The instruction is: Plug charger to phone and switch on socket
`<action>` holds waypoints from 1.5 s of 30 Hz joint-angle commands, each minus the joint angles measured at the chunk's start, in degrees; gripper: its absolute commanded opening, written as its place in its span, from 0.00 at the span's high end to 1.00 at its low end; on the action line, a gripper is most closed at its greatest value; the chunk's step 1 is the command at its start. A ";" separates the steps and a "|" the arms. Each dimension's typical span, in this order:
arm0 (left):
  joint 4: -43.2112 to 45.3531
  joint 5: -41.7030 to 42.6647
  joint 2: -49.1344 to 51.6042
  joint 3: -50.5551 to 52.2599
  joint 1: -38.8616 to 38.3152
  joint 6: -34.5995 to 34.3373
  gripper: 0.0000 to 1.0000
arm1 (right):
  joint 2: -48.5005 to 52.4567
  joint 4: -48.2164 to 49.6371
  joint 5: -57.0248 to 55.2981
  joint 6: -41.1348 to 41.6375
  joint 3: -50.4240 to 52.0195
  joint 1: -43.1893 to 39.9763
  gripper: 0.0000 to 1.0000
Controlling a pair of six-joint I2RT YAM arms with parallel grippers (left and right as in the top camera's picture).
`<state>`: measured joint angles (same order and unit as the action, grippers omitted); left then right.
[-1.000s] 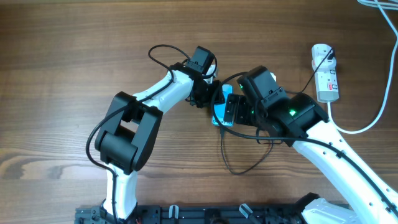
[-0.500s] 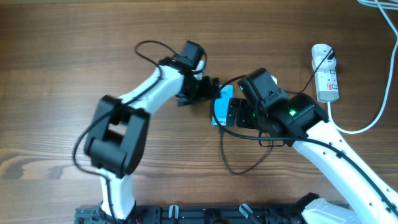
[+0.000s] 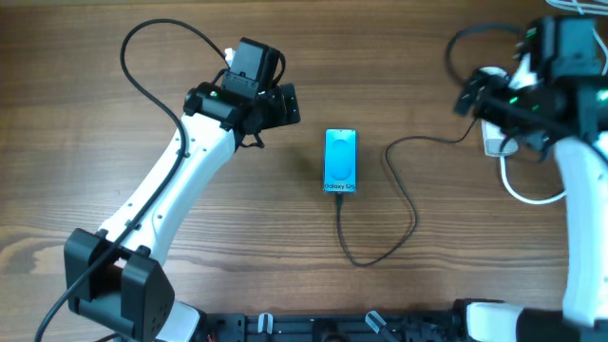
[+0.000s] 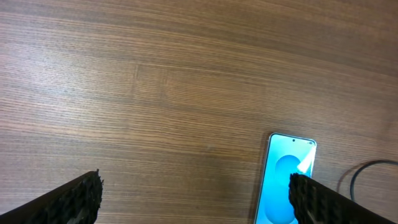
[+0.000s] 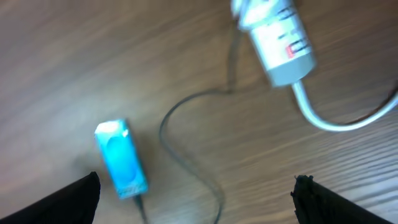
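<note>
Overhead: left gripper (image 3: 287, 104) withdrawn to ten o'clock; charger (image 3: 404, 195) appears seated in phone (image 3: 341, 160). Right gripper (image 5: 194, 202) moved over socket (image 5: 280, 37), switch pending; both jaws spread.

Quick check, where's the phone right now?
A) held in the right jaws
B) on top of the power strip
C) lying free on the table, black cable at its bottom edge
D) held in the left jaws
C: the phone lies flat on the table with the charger cable meeting its bottom edge, and the left gripper and right gripper are both open and away from it.
</note>
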<state>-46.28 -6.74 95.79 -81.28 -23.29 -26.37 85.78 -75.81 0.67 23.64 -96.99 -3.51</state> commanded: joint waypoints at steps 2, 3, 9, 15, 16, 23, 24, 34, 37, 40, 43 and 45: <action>0.15 -1.70 0.33 0.00 -0.07 0.28 0.00 | 1.14 7.06 -2.67 -2.40 -1.20 -7.58 0.00; 0.15 -1.68 0.33 0.00 -0.07 0.28 0.00 | 1.14 9.29 -4.74 -2.05 -0.59 -8.76 0.00; 0.15 -1.70 0.33 0.00 -0.07 0.28 0.00 | 5.97 14.88 -18.25 2.93 2.10 -10.60 0.00; 0.15 -1.70 0.33 0.00 -0.07 0.26 0.00 | 14.38 18.53 -21.73 4.59 2.10 -12.79 0.00; 0.15 -1.70 0.33 0.00 -0.07 0.28 0.00 | 15.39 18.78 -21.73 5.01 2.10 -13.44 0.00; 0.15 -1.70 0.33 0.00 -0.07 0.26 0.00 | 20.35 21.79 -10.88 4.87 2.27 -20.41 0.00; 0.15 -1.70 0.33 0.00 -0.07 0.26 0.00 | 21.00 22.71 -9.18 4.83 2.60 -20.87 0.00; 0.15 -1.70 0.33 0.00 -0.07 0.28 0.00 | 27.36 27.32 -7.63 7.61 4.26 -22.21 0.00; 0.15 -1.68 0.33 0.00 -0.07 0.26 0.00 | 30.12 28.26 -7.15 4.85 4.39 -22.18 0.01; 0.15 -1.68 0.33 0.00 -0.07 0.26 0.00 | 31.87 28.74 -6.34 5.14 4.39 -22.21 0.00; 0.15 -1.70 0.33 0.00 -0.07 0.28 0.00 | 33.24 29.64 -6.36 4.79 4.46 -22.23 0.00; 0.15 -1.70 0.33 0.00 -0.07 0.28 0.00 | 33.94 29.68 -6.05 4.42 4.50 -22.23 0.00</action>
<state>-46.28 -7.53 95.79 -81.28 -23.29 -26.37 117.99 -46.48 -6.42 29.26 -93.12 -25.56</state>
